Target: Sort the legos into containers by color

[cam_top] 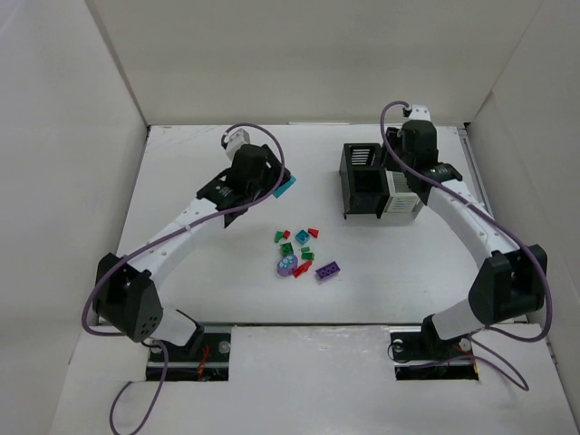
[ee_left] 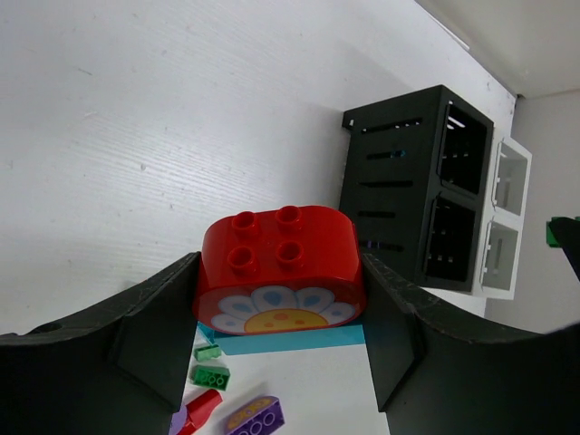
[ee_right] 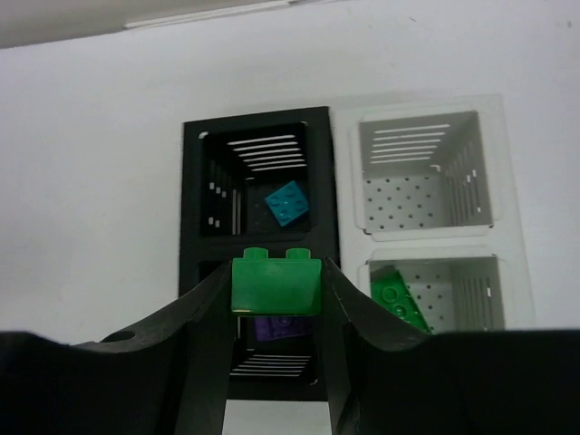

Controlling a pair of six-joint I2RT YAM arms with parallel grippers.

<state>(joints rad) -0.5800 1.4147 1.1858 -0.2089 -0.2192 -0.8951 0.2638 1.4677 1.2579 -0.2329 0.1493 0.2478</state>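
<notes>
My left gripper (ee_left: 281, 276) is shut on a red lego (ee_left: 279, 263) with a flower picture, and a teal piece (cam_top: 285, 187) shows under it; it hangs left of the containers (cam_top: 272, 181). My right gripper (ee_right: 276, 283) is shut on a green lego (ee_right: 275, 285) above the black container (ee_right: 326, 181). That container holds a teal lego (ee_right: 287, 203) in its far cell and a purple one (ee_right: 281, 327) in its near cell. The white container (ee_right: 497, 237) beside it holds a green lego (ee_right: 397, 299). Loose legos (cam_top: 299, 254) lie mid-table.
The joined containers (cam_top: 361, 179) stand at the back right of the white table, with the right arm (cam_top: 462, 217) arching over them. White walls close in the sides and back. Green (ee_left: 210, 374), red (ee_left: 201, 408) and purple (ee_left: 255, 417) bricks lie below the left gripper.
</notes>
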